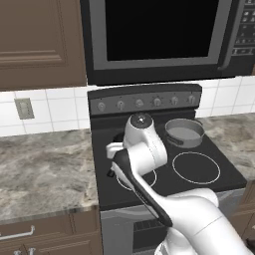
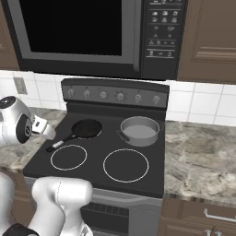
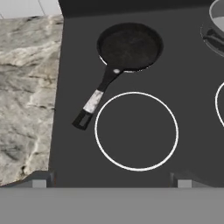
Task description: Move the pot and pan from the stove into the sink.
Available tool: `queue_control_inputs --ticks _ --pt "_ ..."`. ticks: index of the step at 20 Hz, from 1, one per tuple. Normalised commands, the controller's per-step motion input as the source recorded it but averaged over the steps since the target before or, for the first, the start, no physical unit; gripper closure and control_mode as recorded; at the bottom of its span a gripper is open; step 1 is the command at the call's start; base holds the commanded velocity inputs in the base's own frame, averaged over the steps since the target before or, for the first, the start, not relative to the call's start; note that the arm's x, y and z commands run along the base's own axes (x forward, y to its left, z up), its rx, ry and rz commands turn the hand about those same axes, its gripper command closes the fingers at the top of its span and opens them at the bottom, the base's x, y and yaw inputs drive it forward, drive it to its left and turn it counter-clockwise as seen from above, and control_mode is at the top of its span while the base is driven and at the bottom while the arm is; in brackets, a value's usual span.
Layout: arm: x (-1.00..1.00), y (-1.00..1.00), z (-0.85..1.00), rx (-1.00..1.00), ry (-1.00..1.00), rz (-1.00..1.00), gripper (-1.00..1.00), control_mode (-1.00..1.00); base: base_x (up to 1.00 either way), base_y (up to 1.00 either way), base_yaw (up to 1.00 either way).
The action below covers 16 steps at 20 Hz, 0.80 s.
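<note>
The black pan [image 3: 130,46] sits on the back-left burner of the stove [image 3: 197,131], its long handle [image 3: 94,103] pointing toward the front-left. In the right base view the pan [image 2: 86,128] lies left of the silver pot [image 2: 139,130], which stands on the back-right burner. The pot [image 1: 184,132] also shows beyond my arm, and its rim [image 3: 216,26] shows at the hand view's right edge. My gripper [image 3: 111,181] hovers open over the front-left burner ring [image 3: 136,130], short of the pan, with nothing between its fingers. The sink is out of view.
A black microwave [image 2: 92,27] hangs low over the stove's knob panel [image 2: 115,96]. Marble counter runs on the left [image 1: 45,164] and on the right [image 2: 203,156]. Brown wall cabinets [image 1: 35,40] flank the microwave.
</note>
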Motion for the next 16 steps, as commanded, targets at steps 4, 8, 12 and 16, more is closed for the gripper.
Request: queue_control_inputs --ticks 4,8,12,16 --pt "0.4 0.13 -0.3 0.0 0.0 -0.1 -1.0 -1.0 0.0 0.0 0.0" --pt "0.44 0.14 -0.3 0.0 0.0 -0.11 -1.0 -1.0 0.0 0.0 0.0" --pt "0.49 0.1 -0.33 0.0 0.0 -0.11 -1.0 -1.0 0.0 0.0 0.0" --pt "0.44 0.11 -0.32 0.0 0.0 -0.11 -1.0 -1.0 0.0 0.0 0.0"
